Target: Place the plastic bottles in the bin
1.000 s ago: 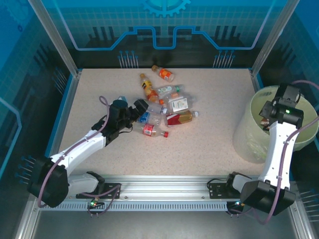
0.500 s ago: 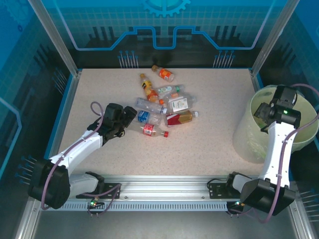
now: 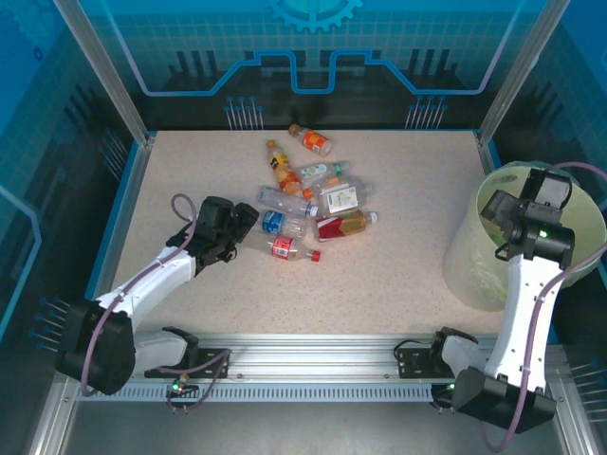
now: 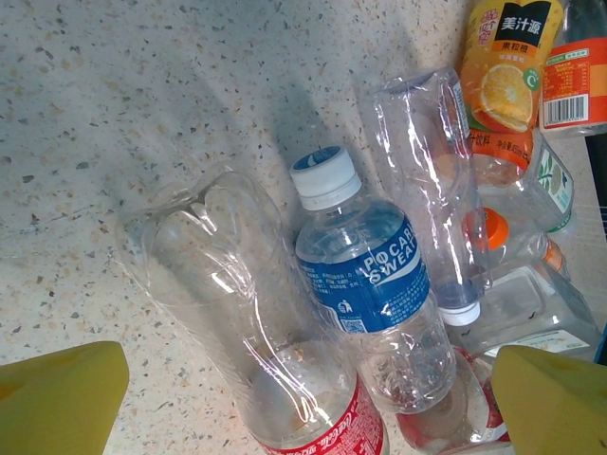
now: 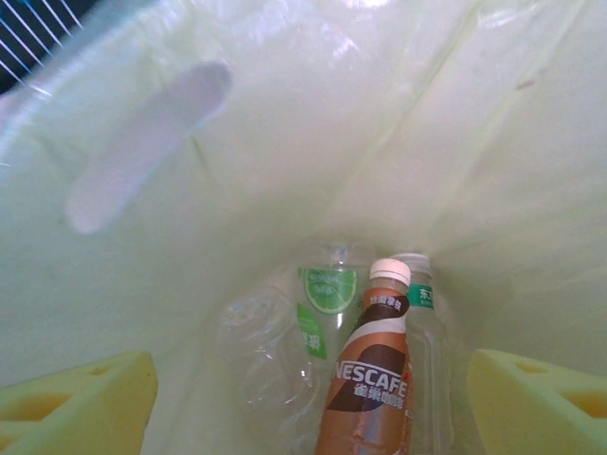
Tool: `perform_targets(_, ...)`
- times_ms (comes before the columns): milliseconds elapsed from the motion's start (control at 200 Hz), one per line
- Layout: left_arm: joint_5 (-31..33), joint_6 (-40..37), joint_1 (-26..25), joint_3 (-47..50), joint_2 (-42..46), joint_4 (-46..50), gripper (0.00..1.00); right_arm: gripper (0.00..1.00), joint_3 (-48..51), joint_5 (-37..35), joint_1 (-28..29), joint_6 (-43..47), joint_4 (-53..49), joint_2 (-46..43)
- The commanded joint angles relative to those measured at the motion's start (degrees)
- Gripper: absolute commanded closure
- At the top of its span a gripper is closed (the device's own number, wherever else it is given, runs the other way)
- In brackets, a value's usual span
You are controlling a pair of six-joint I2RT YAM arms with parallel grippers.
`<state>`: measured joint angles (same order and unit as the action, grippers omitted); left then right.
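Several bottles (image 5: 365, 379) are seen in the bin (image 3: 467, 254), at three o'clock; a cluster (image 3: 313, 201) toward twelve is yet to be moved; the left gripper (image 3: 247, 220) beside it and the right gripper (image 5: 303, 403) over the bin are spread wide, empty.

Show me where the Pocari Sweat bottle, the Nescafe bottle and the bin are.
Pocari Sweat bottle (image 4: 365, 275), left wrist view, on its blue label.
Nescafe bottle (image 5: 368, 384), right wrist view, on its brown label.
bin (image 3: 469, 261), top external view, on its outer wall.
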<state>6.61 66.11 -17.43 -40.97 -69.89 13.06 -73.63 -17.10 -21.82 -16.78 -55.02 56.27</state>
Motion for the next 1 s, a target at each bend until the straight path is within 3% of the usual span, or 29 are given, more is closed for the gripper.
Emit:
perform_targets(0,-0.5,0.7,0.6,0.3,-0.6,1.0,0.01,0.11,-2.1,0.3,1.5,-0.8,1.6,-2.9)
perform_targets(45,-0.6,0.7,0.7,0.3,-0.8,1.0,0.01,0.0,-2.5,0.2,2.2,-1.3,1.6,-3.8)
perform_targets(325,-1.6,1.3,0.9,0.2,-2.2,0.5,0.01,0.0,-2.0,2.6,16.8,-2.7,8.2,-8.6)
perform_targets(580,-3.2,0.4,1.7,-0.7,-3.6,1.4,0.01,0.0,0.0,14.5,31.2,2.7,15.8,-7.1)
perform_targets(780,-2.7,-0.2,1.9,-2.0,-5.2,2.5,0.01,0.0,1.8,12.3,43.1,7.5,19.0,-3.6)
perform_targets(995,-0.9,0.7,2.0,-5.8,-9.8,5.3,0.01,0.0,3.8,12.9,48.3,7.3,22.8,0.0)
